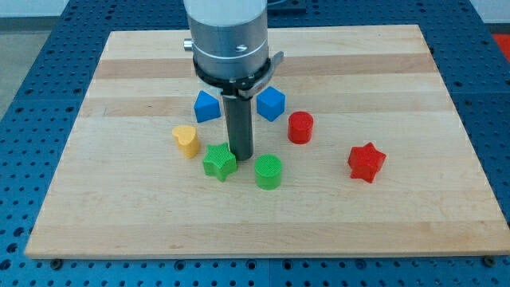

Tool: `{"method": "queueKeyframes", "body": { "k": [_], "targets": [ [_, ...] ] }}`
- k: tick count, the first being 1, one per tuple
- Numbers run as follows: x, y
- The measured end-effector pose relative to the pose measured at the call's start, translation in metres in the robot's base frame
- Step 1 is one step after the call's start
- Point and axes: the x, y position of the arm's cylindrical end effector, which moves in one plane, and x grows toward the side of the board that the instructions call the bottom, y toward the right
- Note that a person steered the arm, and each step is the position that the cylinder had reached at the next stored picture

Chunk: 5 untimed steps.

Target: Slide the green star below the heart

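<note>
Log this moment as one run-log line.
tip at upper right edge of green star | yellow heart to star's upper left | star not yet below heart | green cylinder right of star

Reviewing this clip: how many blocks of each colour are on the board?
Blue: 2, one block and a cube
Red: 2, cylinder and star
Green: 2, star and cylinder
Yellow: 1, heart
Total: 7
</note>
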Motion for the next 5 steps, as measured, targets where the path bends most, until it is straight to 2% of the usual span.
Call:
{"method": "queueKeyframes", "body": {
  "k": [1,3,5],
  "targets": [
    [-0.041,0.002],
    [-0.041,-0.005],
    [-0.023,-0.017]
  ]
}}
